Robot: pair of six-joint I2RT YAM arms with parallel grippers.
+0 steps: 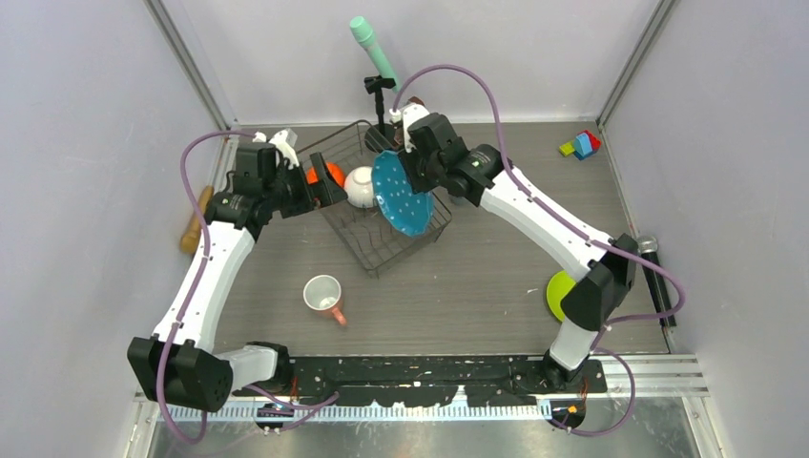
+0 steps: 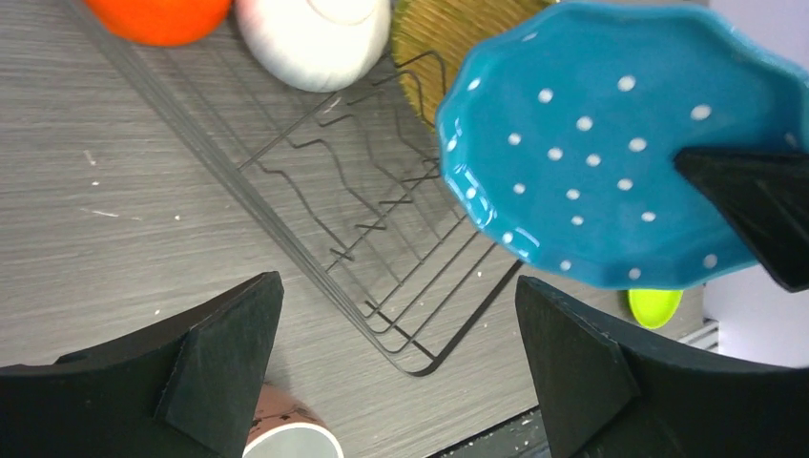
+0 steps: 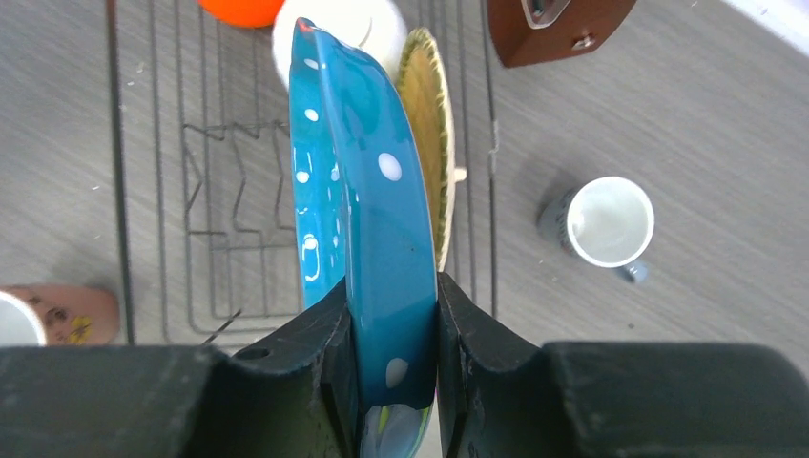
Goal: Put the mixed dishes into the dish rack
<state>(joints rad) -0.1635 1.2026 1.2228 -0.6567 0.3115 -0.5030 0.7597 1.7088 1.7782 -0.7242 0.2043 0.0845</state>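
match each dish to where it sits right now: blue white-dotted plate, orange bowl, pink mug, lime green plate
Dishes
1. blue white-dotted plate
2. orange bowl
3. pink mug
4. lime green plate

Places
A. on the grey table, partly hidden by the right arm
B. inside the black wire dish rack
C. clamped on edge in the right tool
D. on the table, outside the rack's near side

Pairs: 1-C, 2-B, 3-D, 4-A
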